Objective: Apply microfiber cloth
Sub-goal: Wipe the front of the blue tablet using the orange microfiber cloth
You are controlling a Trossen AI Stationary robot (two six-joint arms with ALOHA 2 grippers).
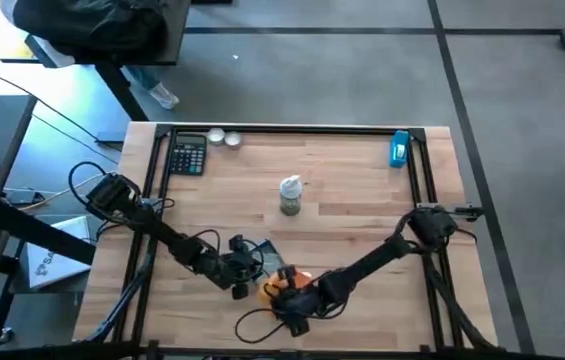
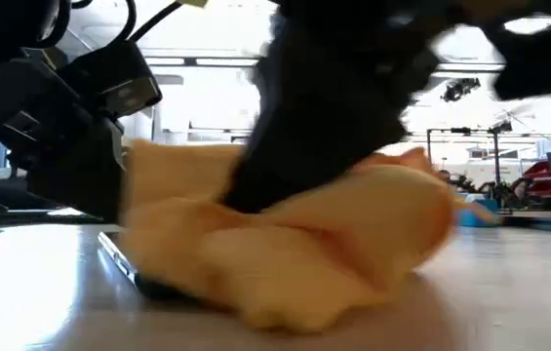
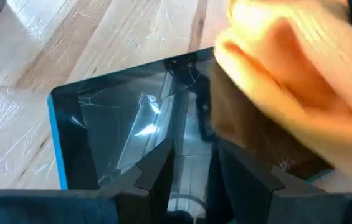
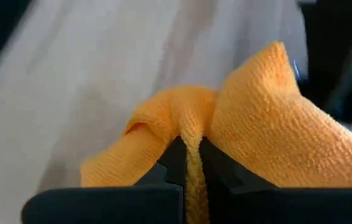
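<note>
Between the fingers of my right gripper a fold of the microfiber cloth is pinched tight; the right wrist view shows the two dark fingers clamped on a narrow ridge of orange fabric with the rest billowing out to either side of them. From above, that claw sits at the near edge of the table, with the cloth bunched directly under and around it.

My left gripper sits just beside the right one, its fingers parted a little with nothing between them, and the tablet lies directly ahead of and beneath it. The dark glass shows smears and reflections. The cloth overlaps the tablet's far corner as seen past those fingers, so it is resting on the screen there.

I judge the cloth light, soft and limp: it will drape and drag rather than push, and the loose lobes may fold under. The pinch on a central fold looks sensible, since it leaves fabric hanging below the claw as a pad. The tablet looks slick and thin, so it may skate on the wood if I press sideways; the left claw seems placed to brace it.
</note>
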